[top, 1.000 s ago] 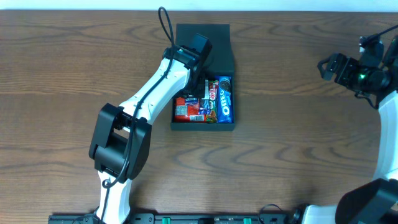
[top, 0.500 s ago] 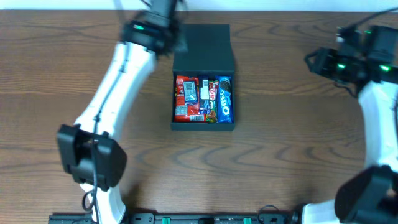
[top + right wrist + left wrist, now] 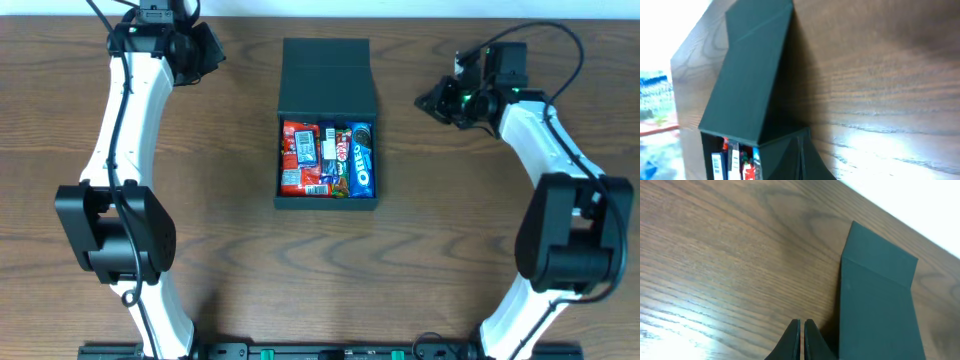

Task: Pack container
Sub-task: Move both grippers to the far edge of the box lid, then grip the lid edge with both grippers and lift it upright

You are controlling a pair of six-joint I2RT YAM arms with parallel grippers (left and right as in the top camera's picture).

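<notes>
While left gripper (image 3: 801,326) and right gripper (image 3: 801,141) are clenched empty, the container (image 3: 325,75) holds an OREO pack (image 3: 362,160), perhaps KitKat (image 3: 343,152).

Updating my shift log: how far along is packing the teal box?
Done: snack packets, an Oreo pack among them, fill the container. In hand: nothing; left fingers and right fingers are shut, empty, clear of it. Left: closing the open lid.

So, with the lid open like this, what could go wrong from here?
1. The lid leans open behind the container. A push from the shut left gripper or right gripper might slide both across the table instead of folding the lid down.
2. The Oreo packet and red packets fill the container tightly. If any rides high, the lid may not shut flat.
</notes>
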